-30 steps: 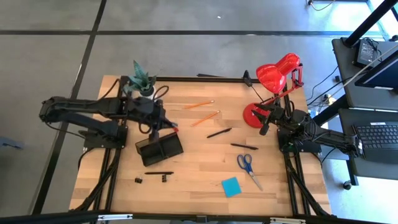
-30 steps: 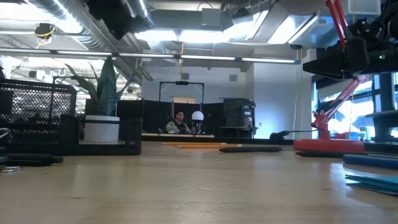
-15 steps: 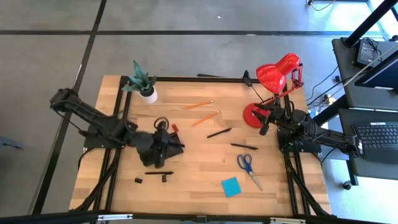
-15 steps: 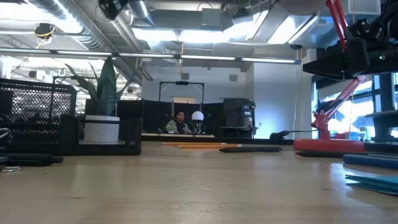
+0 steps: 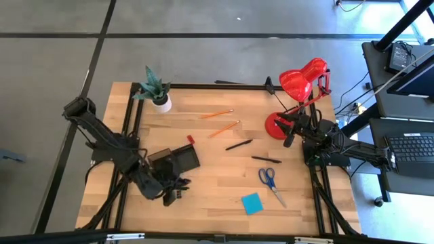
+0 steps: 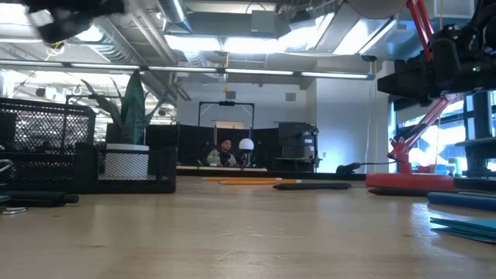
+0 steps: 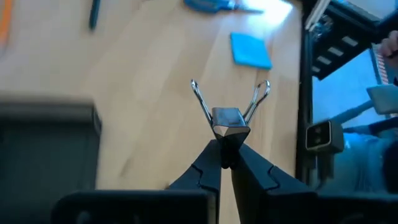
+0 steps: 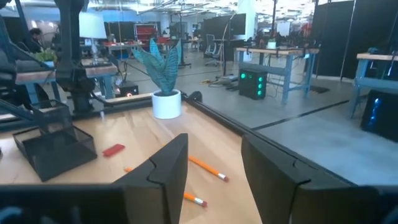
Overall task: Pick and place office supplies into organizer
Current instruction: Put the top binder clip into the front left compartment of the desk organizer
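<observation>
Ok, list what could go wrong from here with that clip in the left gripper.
1. The left gripper pinches the binder clip only by its narrow black tip, so it may slip or twist out on the way to the organizer.
2. The clip's wire handles stick out wide; they may catch the organizer's mesh wall on the drop.
3. The red piece lies just beside the organizer, where a low pass could knock it away.

The right gripper waits open near the lamp.

Red desk lamp stands at the table's far right corner — potted plant at the far left, and a person sits in the room beyond.
</observation>
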Controlling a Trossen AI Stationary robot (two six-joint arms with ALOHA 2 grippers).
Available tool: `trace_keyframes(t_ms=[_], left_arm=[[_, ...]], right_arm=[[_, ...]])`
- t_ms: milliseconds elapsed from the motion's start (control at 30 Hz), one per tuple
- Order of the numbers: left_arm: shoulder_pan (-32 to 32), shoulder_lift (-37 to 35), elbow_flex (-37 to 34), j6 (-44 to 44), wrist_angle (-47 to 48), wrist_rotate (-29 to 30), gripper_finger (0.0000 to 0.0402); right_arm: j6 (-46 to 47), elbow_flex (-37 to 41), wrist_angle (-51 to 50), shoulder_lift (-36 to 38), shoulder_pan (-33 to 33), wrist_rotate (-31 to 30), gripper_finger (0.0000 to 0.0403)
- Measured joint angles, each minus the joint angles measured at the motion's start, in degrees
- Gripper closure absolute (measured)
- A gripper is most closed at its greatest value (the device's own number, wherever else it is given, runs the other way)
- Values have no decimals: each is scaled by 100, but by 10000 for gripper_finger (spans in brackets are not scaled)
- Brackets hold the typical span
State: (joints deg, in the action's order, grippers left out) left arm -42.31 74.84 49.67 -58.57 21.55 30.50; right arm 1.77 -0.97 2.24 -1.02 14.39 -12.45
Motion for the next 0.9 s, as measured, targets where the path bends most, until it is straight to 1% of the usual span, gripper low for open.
trace_keyframes(t_ms=[67,267,467,600,767,900], left_arm=[[-145,71,0,-614,285,-73,386],[-402,236,0,-2516,1324,-743,387],[-342,434,0,-3524,2388,-1417,387],[-193,538,0,-3575,2647,-1554,387],[68,578,0,-3119,2661,-1554,388],[275,578,0,-2978,2854,-1570,388]], right_arm=[[100,-2,4,1,-2,-2,249],[110,-2,7,2,-2,-2,249],[97,-2,5,0,0,-2,249],[92,-2,6,2,-2,0,249],[82,-2,4,1,-1,-2,249],[82,-1,4,1,-2,-1,249]])
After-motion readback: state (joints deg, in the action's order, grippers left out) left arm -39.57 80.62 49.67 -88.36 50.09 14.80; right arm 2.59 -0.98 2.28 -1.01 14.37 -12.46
